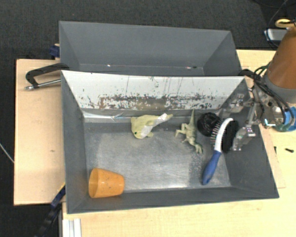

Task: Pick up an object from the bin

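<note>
My gripper (243,132) hangs over the bin's right side, close above the sloping right wall. Just left of it lies a brush (221,142) with a white and black bristle head and a blue handle that points toward the front. A black round thing (206,123) rests against the brush head on its far left side. A small green lizard-like toy (189,134) lies a little further left. Nothing shows in the gripper.
A pale yellow-green soft thing with a white piece (145,125) lies at the back middle of the floor. An orange cup (105,183) lies on its side in the front left corner. The arm with its orange cover comes in from the right.
</note>
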`<act>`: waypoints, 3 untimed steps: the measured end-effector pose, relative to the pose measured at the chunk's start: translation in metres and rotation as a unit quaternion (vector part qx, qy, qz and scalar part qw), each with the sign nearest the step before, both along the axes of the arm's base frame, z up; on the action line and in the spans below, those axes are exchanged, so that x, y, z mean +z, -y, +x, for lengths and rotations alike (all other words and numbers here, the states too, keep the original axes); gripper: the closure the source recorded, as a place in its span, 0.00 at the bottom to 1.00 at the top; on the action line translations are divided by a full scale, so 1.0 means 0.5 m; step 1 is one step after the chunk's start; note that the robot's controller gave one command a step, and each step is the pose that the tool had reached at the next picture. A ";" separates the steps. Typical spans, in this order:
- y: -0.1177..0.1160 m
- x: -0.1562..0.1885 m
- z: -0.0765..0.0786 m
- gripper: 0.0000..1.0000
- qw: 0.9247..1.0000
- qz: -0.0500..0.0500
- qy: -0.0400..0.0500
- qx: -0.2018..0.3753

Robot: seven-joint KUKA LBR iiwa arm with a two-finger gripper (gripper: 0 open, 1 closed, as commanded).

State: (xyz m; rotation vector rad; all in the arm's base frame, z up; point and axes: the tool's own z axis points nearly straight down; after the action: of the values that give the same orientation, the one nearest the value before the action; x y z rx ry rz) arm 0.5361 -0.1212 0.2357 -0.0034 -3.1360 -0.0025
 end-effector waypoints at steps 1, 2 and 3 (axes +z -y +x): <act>0.002 -0.279 0.054 0.00 0.998 0.001 0.003 0.070; -0.004 -0.328 -0.050 0.00 0.977 -0.001 0.005 0.212; -0.007 -0.329 -0.051 1.00 0.977 0.000 0.005 0.215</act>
State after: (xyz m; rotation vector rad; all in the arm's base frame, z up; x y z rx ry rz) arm 0.5105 -0.1178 0.0711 0.6720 -3.0729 -0.0006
